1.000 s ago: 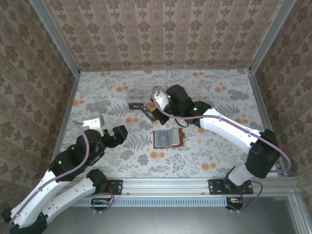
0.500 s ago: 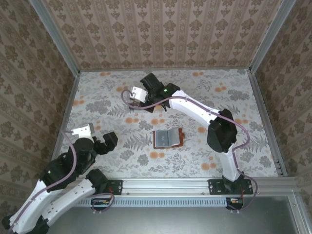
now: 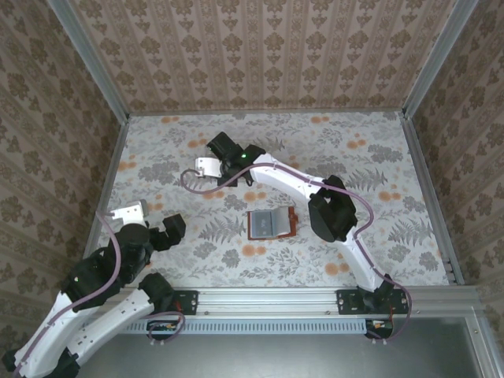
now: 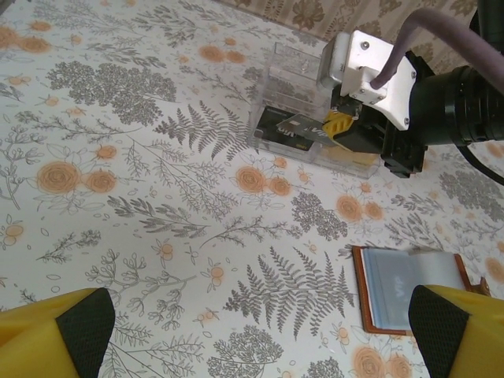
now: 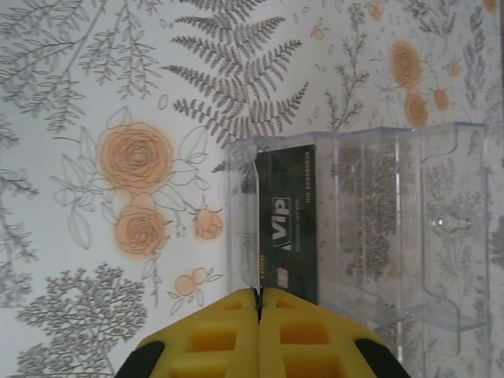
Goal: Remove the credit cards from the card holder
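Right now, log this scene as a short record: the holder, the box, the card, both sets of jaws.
card holder: open flat, blue-grey inside facing up
clear box: beyond the holder, apart from it
dark VIP card: inside the clear box
right jaws: shut, at the box beside the card; grip unclear
left jaws: open wide, holding nothing, left of the holder

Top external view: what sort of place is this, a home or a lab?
Probably a staged robot test cell, not a home: a floral-printed tabletop, patterned wallpaper panels framed by bare aluminium posts, and a metal mounting rail along the near edge.
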Robot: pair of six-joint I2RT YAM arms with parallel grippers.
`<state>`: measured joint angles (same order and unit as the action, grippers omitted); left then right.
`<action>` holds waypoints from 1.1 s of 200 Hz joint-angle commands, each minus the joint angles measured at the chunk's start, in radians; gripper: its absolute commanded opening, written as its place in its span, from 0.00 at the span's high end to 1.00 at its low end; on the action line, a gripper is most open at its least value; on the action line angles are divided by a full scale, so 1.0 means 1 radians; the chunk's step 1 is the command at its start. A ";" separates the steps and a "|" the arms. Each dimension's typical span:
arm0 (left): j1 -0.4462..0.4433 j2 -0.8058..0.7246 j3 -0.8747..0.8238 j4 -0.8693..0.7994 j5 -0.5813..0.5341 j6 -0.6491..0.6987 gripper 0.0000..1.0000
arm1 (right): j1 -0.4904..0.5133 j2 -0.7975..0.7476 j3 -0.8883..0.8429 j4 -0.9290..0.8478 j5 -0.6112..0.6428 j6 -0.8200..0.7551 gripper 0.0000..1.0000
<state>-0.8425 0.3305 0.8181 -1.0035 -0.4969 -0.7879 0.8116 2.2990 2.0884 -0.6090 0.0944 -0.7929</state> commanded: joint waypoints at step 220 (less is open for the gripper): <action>0.006 -0.010 -0.006 -0.022 -0.019 0.012 0.00 | -0.015 0.143 0.060 0.125 0.113 -0.068 0.97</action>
<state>-0.8425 0.3305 0.8181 -1.0126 -0.5026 -0.7811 0.8062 2.4126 2.1372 -0.5156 0.1772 -0.8612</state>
